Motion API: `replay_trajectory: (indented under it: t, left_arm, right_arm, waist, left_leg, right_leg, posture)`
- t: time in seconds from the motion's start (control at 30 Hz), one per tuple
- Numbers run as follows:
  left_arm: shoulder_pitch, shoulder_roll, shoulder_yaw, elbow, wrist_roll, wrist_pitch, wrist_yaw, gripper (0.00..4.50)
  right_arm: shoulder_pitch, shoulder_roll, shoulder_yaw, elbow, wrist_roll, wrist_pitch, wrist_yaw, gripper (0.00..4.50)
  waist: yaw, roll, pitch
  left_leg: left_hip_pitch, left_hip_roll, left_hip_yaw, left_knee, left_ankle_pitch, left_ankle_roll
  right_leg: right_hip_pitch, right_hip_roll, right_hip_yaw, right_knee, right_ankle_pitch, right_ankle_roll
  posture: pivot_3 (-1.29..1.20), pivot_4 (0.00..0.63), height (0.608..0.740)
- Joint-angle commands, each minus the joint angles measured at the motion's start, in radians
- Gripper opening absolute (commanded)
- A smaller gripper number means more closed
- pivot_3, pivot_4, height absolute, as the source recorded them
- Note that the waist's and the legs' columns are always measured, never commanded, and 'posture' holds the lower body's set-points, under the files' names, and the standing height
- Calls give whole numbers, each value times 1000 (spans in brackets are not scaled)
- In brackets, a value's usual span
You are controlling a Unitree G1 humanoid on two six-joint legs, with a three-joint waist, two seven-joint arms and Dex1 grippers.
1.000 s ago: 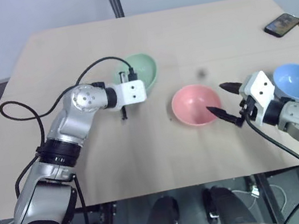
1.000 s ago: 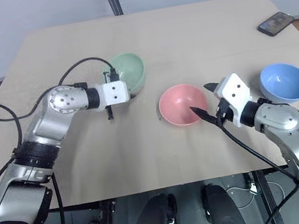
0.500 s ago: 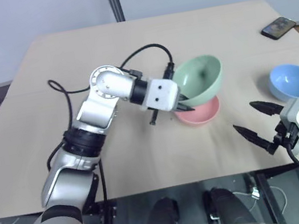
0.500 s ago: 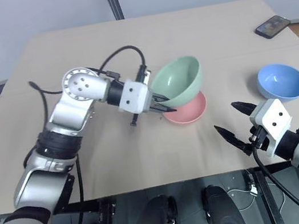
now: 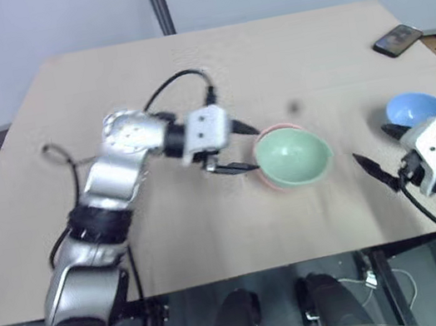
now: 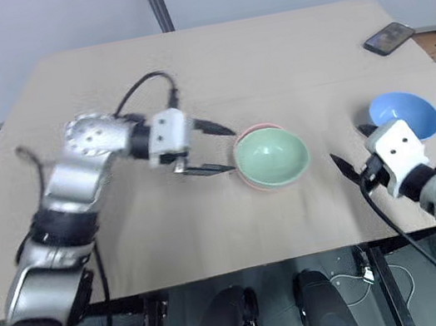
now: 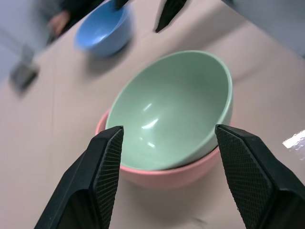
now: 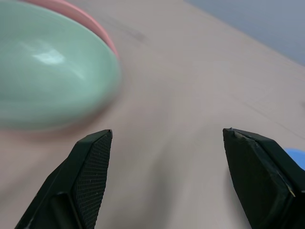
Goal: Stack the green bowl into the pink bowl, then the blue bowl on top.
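Tan table (image 5: 174, 247) fills scene. Dark phone (image 5: 396, 39) lies flat, far right corner. Dark pole (image 5: 157, 3) behind far edge.

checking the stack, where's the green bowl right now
In the head views the green bowl sits nested in the pink bowl near the table's middle, just beside the open left gripper.

The round mint-green bowl (image 7: 171, 109) looks like smooth, glossy plastic, catching white highlights inside. The round salmon-pink bowl (image 7: 157, 174) beneath it and the round sky-blue bowl (image 7: 102, 29) have the same smooth finish. The pale tan worktop (image 5: 212, 223) appears matt and wood-like. The left pincer (image 7: 167, 157) has 2 black fingers (image 7: 107, 157) with finely cross-hatched, rubbery pads.
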Motion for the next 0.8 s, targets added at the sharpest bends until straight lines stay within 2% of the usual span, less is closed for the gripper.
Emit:
replay_trajectory:
  t: [0.03,0.13,0.27,0.37,0.5,0.57,0.6,0.7,0.8]
  left_arm:
    - [105,23,146,-164,-175,196,95,3237]
    - [249,65,226,-278,-201,224,153,3237]
    - [388,82,336,-405,-308,292,217,3237]
    - [456,99,401,-467,-379,313,231,3280]
    - [512,119,452,-518,-446,321,249,3280]
    - [524,124,458,-529,-463,319,260,3280]
    - [529,122,459,-533,-465,314,269,3280]
    - [544,116,463,-538,-468,301,294,3280]
    - [566,99,469,-523,-451,277,326,3280]
  right_arm:
    - [-110,-34,21,126,-65,11,-32,3908]
    - [-212,-74,56,277,-101,16,-18,3908]
    - [-330,-102,70,436,-104,166,-20,3908]
    - [-384,-111,67,504,-91,214,0,3053]
    - [-434,-120,96,556,-101,222,20,1306]
    - [-446,-120,108,562,-104,219,25,222]
    - [-450,-124,115,553,-111,202,29,43]
    - [-456,-120,106,463,-75,123,83,43]
    - [-455,-75,82,227,123,57,247,43]
  waist:
    - [0,0,0]
    - [3,0,1]
    - [13,0,1]
    - [22,0,1]
    - [23,1,1]
    - [23,1,1]
    - [24,1,1]
    - [22,2,1]
    - [17,3,2]
  left_leg:
    - [0,0,0,0,0,0]
    - [0,0,-1,0,0,0]
    - [0,-1,-1,-1,0,0]
    - [0,-1,-1,-1,0,0]
    - [0,-1,-1,-1,0,0]
    - [0,-1,-1,-1,0,0]
    - [0,-1,-1,-1,0,0]
    - [0,-1,-1,-1,0,0]
    - [0,-1,-1,-2,0,0]
  right_leg:
    - [0,-1,0,0,0,0]
    - [0,-1,-1,0,0,0]
    - [0,-2,-1,-1,0,-1]
    - [0,-2,-1,-1,0,-1]
    - [0,-3,-1,-1,0,-2]
    - [0,-3,-1,-1,-1,-3]
    - [0,-3,-1,-1,-1,-3]
    - [0,-3,-1,-1,-1,-3]
    - [-1,-2,-1,-1,0,-1]
  posture:
    - [0,150,740]
    - [0,150,740]
    - [0,150,740]
    - [0,150,740]
    - [0,150,740]
    - [0,150,740]
    - [0,150,740]
    - [0,150,740]
    - [0,150,740]
